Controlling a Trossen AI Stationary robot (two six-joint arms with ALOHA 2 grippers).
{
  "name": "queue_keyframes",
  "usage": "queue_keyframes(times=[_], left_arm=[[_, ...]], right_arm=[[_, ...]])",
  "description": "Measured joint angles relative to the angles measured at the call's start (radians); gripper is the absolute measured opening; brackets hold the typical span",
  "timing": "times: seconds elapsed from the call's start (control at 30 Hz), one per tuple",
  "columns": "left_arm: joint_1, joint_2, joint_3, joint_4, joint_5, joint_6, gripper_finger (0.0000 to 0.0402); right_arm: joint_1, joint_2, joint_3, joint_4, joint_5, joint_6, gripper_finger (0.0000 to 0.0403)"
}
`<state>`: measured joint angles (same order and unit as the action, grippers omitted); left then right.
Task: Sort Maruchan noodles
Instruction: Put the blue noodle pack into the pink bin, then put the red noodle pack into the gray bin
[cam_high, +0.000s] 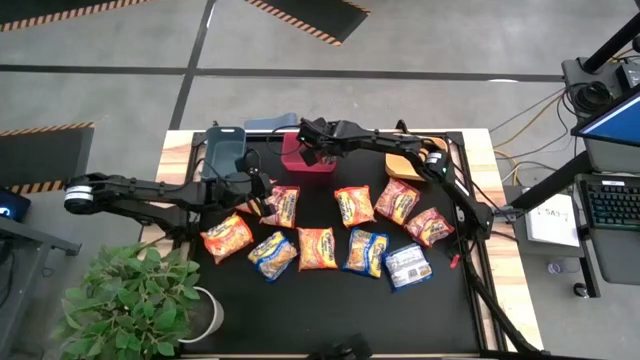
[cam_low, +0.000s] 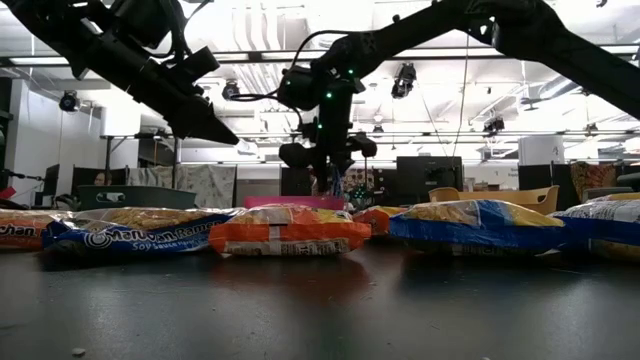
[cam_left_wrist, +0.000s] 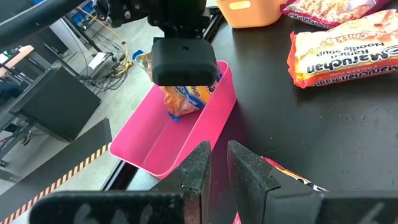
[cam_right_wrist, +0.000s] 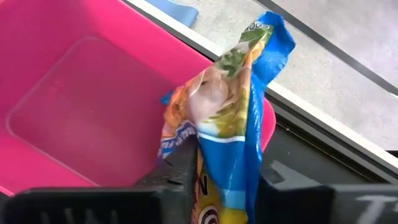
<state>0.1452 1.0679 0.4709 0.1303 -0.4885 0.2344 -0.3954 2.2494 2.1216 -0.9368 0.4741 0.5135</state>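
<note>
Right gripper (cam_high: 312, 148) is over the red bin (cam_high: 296, 165) at the table's back edge, fingers pinching a blue-and-yellow noodle packet (cam_right_wrist: 233, 124) that hangs upright above the bin's inside. Left gripper (cam_high: 258, 196) is just left of the bin over an orange packet (cam_high: 282, 205), fingers nearly together, nothing between them. Remaining packets (cam_high: 317, 247) lie flat in loose rows in front of the bin, orange bin (cam_high: 402, 166) to its right.
</note>
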Motion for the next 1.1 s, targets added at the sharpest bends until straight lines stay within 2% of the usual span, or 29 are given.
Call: queue_keyframes(times=[0.23, 0.47, 0.8, 0.97, 1.1], left_arm=[[0.000, 0.000, 0.000, -0.002, 0.000, 0.000, 0.0039], [0.000, 0.000, 0.000, -0.007, 0.000, -0.005, 0.0039], [0.000, 0.000, 0.000, -0.006, 0.001, -0.020, 0.0039], [0.000, 0.000, 0.007, -0.002, 0.001, -0.061, 0.0039], [0.000, 0.003, 0.009, -0.003, 0.002, -0.103, 0.0039]], right_arm=[[0.000, -0.001, 0.000, -0.007, 0.000, -0.007, 0.0146], [0.000, -0.055, 0.002, -0.043, 0.000, -0.023, 0.0183], [0.050, -0.163, -0.002, -0.221, 0.003, -0.140, 0.0194], [0.113, -0.215, -0.062, -0.211, 0.027, -0.239, 0.0194], [0.152, -0.288, -0.164, -0.170, 0.025, -0.287, 0.0194]])
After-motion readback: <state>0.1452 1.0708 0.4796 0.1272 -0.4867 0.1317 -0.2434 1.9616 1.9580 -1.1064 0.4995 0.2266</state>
